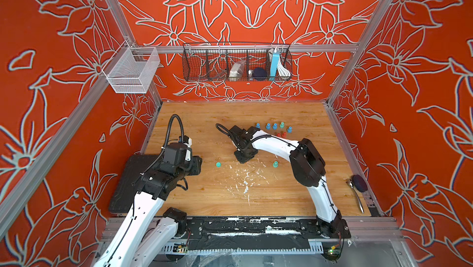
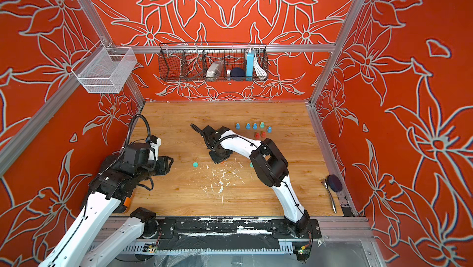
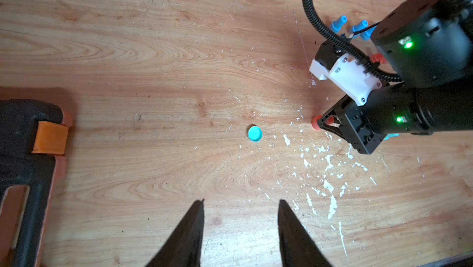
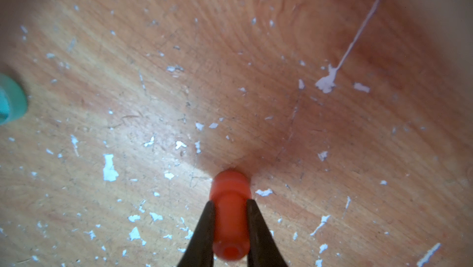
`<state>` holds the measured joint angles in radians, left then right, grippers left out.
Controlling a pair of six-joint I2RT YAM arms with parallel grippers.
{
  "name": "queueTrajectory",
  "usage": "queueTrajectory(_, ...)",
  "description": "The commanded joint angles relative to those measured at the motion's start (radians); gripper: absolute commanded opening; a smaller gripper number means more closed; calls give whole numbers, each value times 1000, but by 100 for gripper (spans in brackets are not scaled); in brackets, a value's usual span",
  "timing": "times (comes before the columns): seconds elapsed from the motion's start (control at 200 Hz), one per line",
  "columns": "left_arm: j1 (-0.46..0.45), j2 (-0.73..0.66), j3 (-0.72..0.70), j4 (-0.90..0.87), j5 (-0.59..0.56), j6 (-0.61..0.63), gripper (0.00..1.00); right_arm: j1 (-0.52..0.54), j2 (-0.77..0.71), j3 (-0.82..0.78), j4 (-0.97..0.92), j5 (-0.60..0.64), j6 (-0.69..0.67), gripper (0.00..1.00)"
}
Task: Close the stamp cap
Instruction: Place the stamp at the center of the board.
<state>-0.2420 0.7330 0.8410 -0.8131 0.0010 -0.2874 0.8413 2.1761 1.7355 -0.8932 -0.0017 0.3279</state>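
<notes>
Right gripper [image 4: 230, 203] is pinching small red plastic stamp [image 4: 230, 183] by its neck; seems light, stiff, slippery. Left gripper [image 3: 242, 201] is hovering part-open, empty.

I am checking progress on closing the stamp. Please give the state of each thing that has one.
right gripper: shut on the red stamp
red stamp: gripped by its narrow part, wide end down at the table
left gripper: open, empty
teal cap: lying loose on the table, off any stamp
teal stamp: standing upright, apart from the cap
</notes>
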Motion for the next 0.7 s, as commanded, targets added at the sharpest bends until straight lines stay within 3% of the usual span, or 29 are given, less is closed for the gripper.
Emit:
queueTrajectory(0.0, 6, -3, -1, 9, -4, 15, 47, -72, 47, -75, 9, 63, -1, 6)
queueTrajectory(0.696, 7, -4, 0, 10, -4, 16, 48, -312, 29, -102, 10, 102, -68, 5)
